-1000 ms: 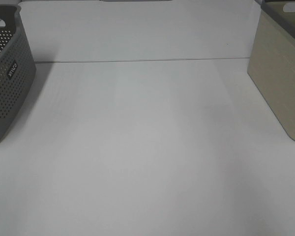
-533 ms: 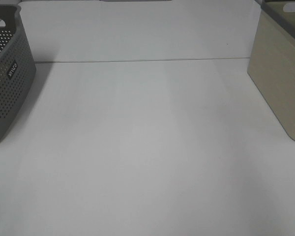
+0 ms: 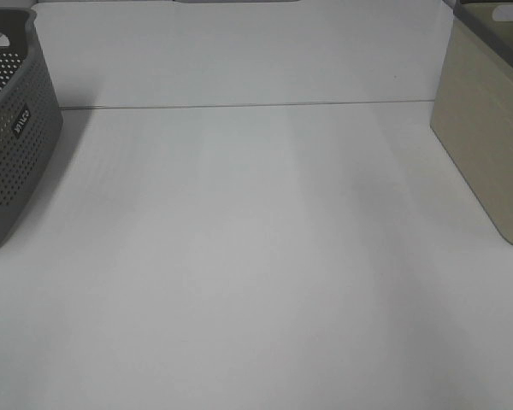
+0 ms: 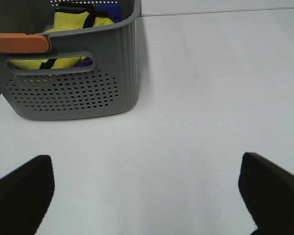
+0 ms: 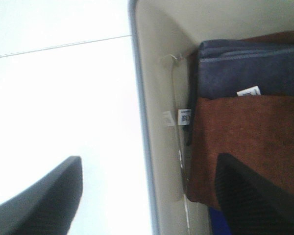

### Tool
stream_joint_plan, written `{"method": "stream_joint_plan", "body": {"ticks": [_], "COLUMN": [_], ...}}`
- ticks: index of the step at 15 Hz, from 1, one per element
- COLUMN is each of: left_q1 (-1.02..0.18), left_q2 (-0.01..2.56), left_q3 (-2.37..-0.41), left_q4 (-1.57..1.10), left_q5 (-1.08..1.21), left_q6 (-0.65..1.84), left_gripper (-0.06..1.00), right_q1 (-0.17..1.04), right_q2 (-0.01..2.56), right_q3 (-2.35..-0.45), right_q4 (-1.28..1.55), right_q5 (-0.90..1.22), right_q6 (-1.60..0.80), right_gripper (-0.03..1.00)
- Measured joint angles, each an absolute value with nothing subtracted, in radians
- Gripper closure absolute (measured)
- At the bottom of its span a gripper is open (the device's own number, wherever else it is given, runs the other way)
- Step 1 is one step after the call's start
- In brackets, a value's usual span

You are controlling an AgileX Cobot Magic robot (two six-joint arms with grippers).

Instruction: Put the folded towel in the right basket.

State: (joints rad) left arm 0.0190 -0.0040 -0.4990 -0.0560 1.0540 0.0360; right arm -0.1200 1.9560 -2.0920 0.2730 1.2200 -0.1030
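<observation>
The right basket [image 3: 487, 145] is beige and stands at the table's right edge. In the right wrist view its inner wall [image 5: 161, 98] shows. A folded brown towel [image 5: 240, 142] and a folded blue-grey towel [image 5: 245, 68] lie inside it side by side. My right gripper [image 5: 149, 171] is open and empty, above the basket's rim, with one finger over the table and one over the brown towel. My left gripper [image 4: 144, 169] is open and empty above the bare table near the left basket. Neither gripper shows in the exterior high view.
A grey perforated basket [image 3: 13, 154] stands at the table's left edge. In the left wrist view this basket [image 4: 73, 93] holds a yellow cloth [image 4: 73, 24] and something blue. The white table [image 3: 256, 256] lies between the two baskets.
</observation>
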Motion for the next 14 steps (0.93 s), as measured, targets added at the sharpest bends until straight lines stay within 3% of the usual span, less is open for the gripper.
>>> {"method": "stream_joint_plan", "body": {"ticks": [3, 8, 14], "left_q1": [0.019, 0.019, 0.019], "left_q2": [-0.004, -0.004, -0.004], "left_q3": [-0.499, -0.499, -0.499], "left_q4": [-0.056, -0.056, -0.056], "left_q5": [1.054, 1.054, 1.054], "left_q6": [0.036, 0.036, 0.036], "left_gripper": [-0.03, -0.03, -0.03], "right_q1": [-0.004, 0.073, 0.073], "right_q2": [1.909, 1.763, 1.309], "right_q3": [-2.092, -2.030, -1.473], "right_q4": [0.217, 0.196, 0.194], "right_q5": [1.222, 1.221, 1.220], "right_q6": [-0.068, -0.023, -0.016], "right_gripper": [0.21, 0.21, 0.21]}}
